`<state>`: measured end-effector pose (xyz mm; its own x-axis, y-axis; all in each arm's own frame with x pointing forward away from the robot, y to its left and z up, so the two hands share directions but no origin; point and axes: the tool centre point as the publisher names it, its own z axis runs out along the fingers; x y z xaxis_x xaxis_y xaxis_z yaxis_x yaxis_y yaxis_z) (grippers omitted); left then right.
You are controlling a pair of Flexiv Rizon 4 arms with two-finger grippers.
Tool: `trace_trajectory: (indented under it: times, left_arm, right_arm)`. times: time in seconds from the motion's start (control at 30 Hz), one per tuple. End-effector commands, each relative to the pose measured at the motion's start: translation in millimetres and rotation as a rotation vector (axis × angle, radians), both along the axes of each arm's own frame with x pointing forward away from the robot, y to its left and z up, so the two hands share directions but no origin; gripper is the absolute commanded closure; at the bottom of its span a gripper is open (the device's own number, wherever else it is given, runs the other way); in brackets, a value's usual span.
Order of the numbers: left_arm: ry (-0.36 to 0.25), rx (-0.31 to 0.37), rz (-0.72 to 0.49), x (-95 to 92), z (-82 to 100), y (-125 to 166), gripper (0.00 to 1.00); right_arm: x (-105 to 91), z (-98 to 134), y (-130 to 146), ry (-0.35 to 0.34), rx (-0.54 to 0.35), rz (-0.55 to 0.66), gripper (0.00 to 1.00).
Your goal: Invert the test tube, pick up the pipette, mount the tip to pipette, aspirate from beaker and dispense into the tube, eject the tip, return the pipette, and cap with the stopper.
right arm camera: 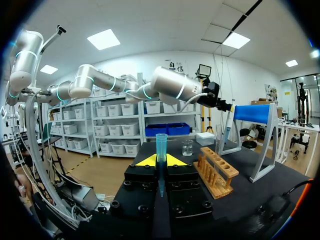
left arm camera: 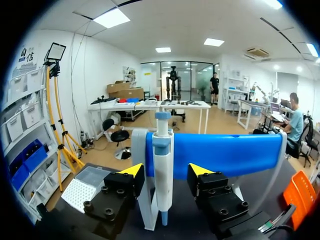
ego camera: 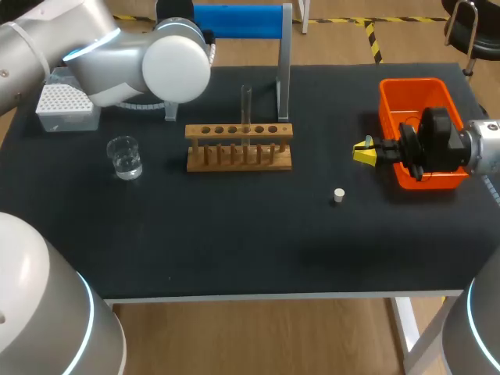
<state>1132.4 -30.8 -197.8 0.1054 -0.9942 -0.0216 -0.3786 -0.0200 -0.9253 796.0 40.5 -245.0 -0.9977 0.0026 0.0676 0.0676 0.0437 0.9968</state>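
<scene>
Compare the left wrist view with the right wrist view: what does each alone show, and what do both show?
Only the left wrist view: the left gripper open, its fingers either side of the pipette without touching it. Only the right wrist view: the right gripper shut on a tip, the beaker and the rack. Both: the blue stand, the tip box and the bin.

The left hand (left arm camera: 165, 170) hangs with its yellow-tipped fingers (left arm camera: 133, 170) spread, one on each side of the white-and-blue pipette (left arm camera: 162, 150) without touching it. The pipette hangs upright on a stand with a blue crossbar (left arm camera: 225, 155). A white tip box (left arm camera: 84, 187) sits on the desk (left arm camera: 55, 220) beside the hand, and an orange bin (left arm camera: 300, 196) lies on the other side.
</scene>
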Motion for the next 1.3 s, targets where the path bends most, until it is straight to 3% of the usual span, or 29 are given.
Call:
trace_trajectory:
  times: [0.03, 1.3]
  left_arm:
    - [0.005, 0.000, -0.007, 7.6, -1.1, -0.5, 0.47]
    - [0.002, -0.004, -0.026, 29.6, -4.3, 2.3, 0.50]
  right_arm:
    - [-0.2, -0.2, 0.2, -0.001, 0.000, -0.001, 1.00]
    - [-0.2, -0.2, 0.2, -0.001, 0.000, -0.001, 1.00]
